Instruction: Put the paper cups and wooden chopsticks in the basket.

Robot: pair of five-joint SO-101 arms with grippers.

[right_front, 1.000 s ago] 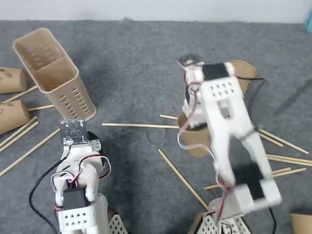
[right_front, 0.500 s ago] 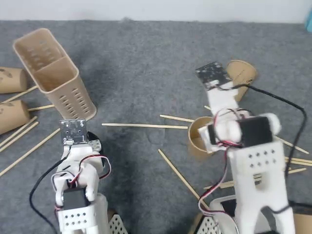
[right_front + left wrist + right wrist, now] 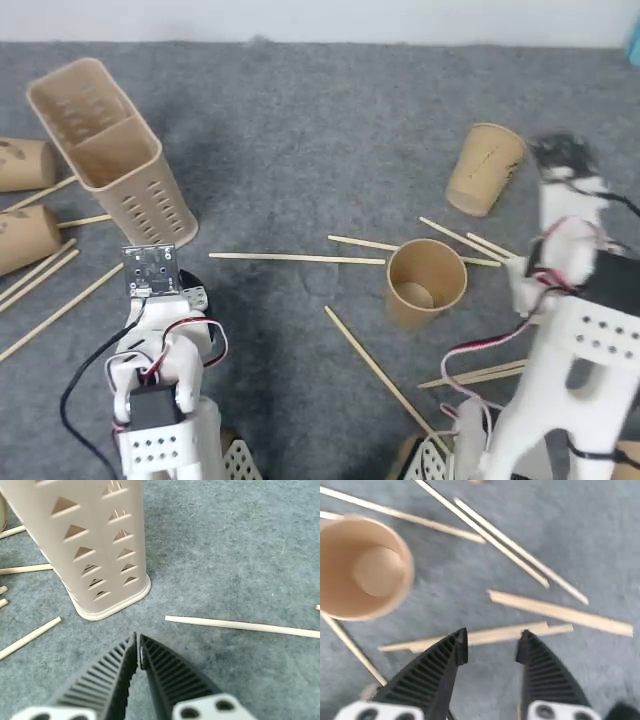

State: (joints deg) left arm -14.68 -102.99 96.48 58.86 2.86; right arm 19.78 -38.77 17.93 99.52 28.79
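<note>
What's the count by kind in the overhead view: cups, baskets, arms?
paper cups: 4 in plain view
basket: 1
arms: 2
Total: 7

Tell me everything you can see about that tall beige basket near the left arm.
The basket is tall, beige, plastic-looking, rectangular with rounded corners. A divider splits it into two compartments, both apparently empty. Triangular cut-outs pierce its walls. It stands upright on the grey carpet, ahead of the left gripper, which is shut and apart from it. A chopstick lies close by its base.
</note>
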